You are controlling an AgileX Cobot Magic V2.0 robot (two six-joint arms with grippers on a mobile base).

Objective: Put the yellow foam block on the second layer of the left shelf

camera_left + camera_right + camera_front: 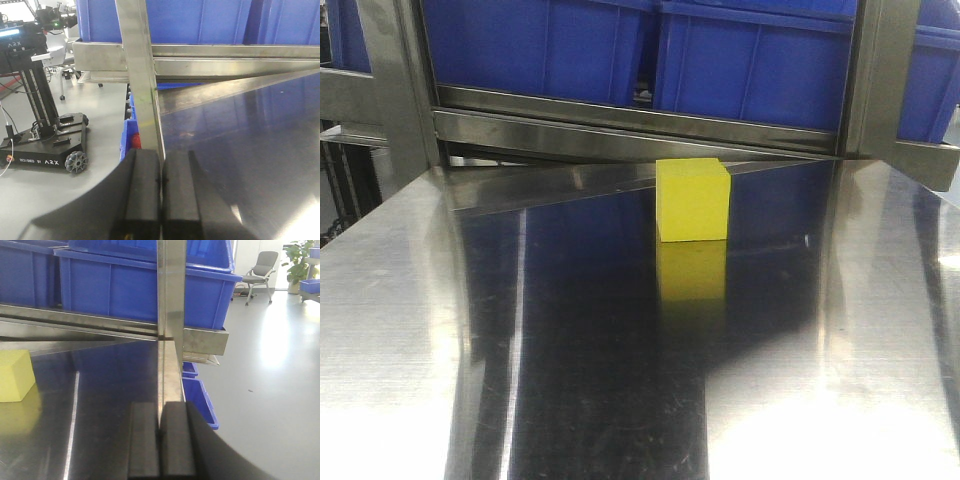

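Yellow foam block (692, 202) resting untouched toward 12 o'clock on the steel table (570, 350), near the blue bins (750, 60) — left gripper (161, 200) and right gripper (160, 450) both clenched empty — pickup and shelving apparently yet to begin.

the left gripper (161, 156) sits at the bottom centre of the left wrist view; its two black fingers (142, 195) lie flat against each other, meeting in a thin vertical seam, tips pointing up the frame; a dark curved part of the wrist spreads to the lower left; the right gripper (160, 407) sits at the bottom centre of the right wrist view, its black fingers (177, 445) likewise pressed together; its dark body curves off to the lower right
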